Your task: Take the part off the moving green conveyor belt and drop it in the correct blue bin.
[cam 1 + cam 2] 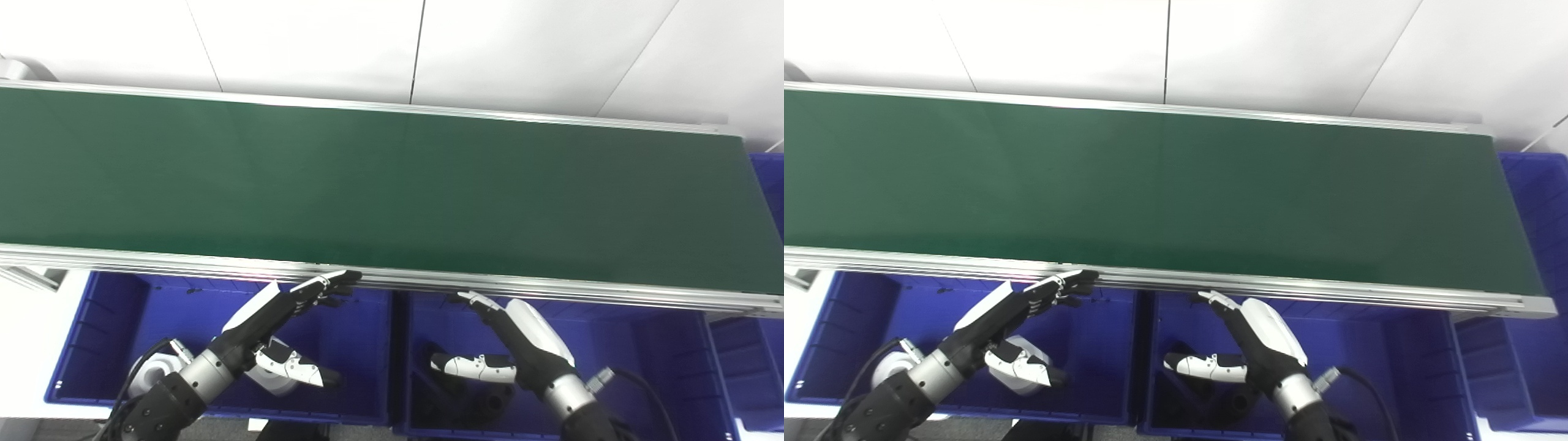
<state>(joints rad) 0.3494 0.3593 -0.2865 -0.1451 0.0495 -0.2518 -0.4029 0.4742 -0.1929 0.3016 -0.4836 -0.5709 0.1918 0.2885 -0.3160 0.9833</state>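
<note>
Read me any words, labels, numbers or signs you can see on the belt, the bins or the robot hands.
None can be read.
Belt: plain green, no markings.
Bins: plain blue, no labels visible.
Left robot hand and right robot hand: white and black shells, no legible text or logo.
Wall: blank white panels.
</note>
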